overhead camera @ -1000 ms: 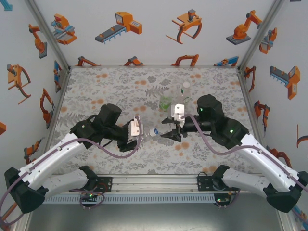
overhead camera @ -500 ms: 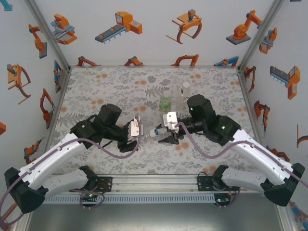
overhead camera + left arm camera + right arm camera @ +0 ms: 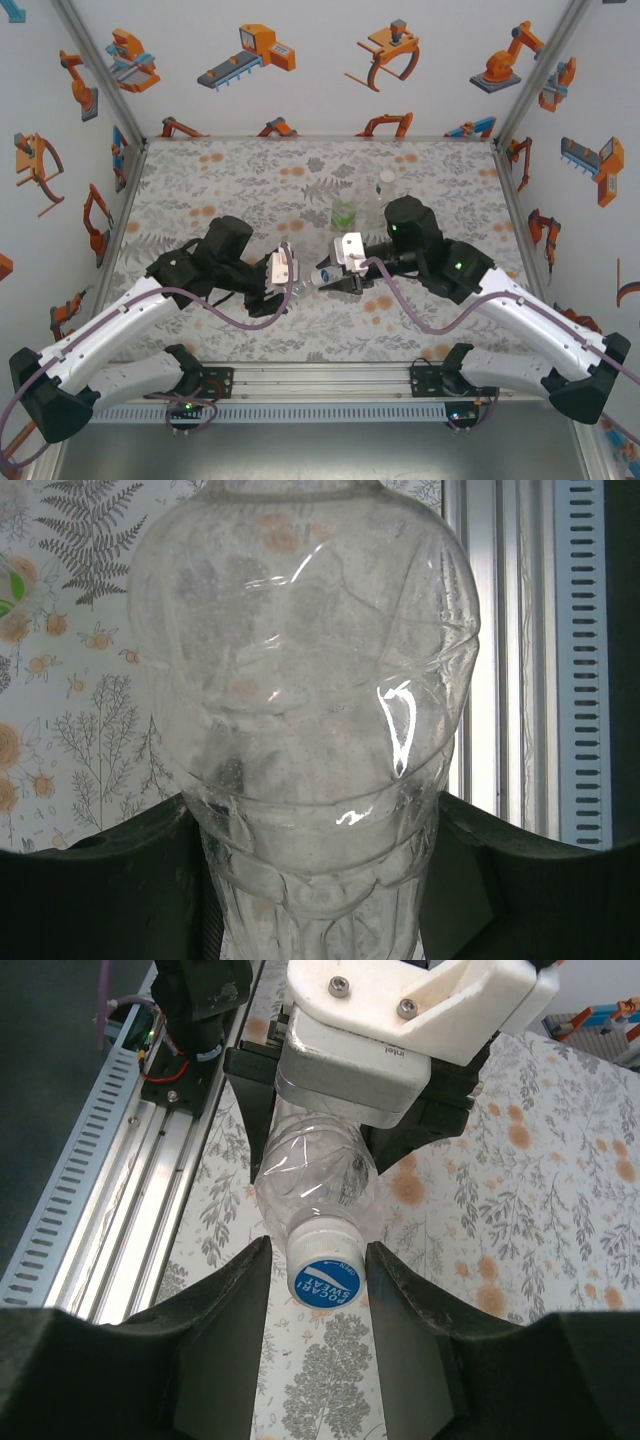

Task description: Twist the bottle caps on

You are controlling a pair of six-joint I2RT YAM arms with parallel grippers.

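**Bottle held level between both arms, blue cap between the right fingers**

Left arm: it reaches forward and inward from its base, forearm well above the table [image 3: 200,190]. The left gripper [image 3: 290,274] points to the right. Its fingers [image 3: 100,880] are closed on the body of the clear bottle [image 3: 305,279], one on each side. This bottle lies level, clear of the table, with its neck pointing at the right arm.

Right arm: it bends in from the right side, wrist turned to the left. The right gripper [image 3: 329,277] meets the bottle's mouth head-on. In the right wrist view the blue cap [image 3: 327,1279] sits on the neck of the clear bottle [image 3: 310,1185], between the two dark fingers [image 3: 235,1305]. The fingers stand narrow. One appears to touch the cap's rim and the other shows a thin gap. I cannot tell whether the grip is firm.

The left gripper [image 3: 318,1145] is seen beyond the cap, clamped round the bottle.

Other items: a green bottle [image 3: 344,213] and a tall bottle [image 3: 384,195] stand upright just behind the right gripper, close beside each other.
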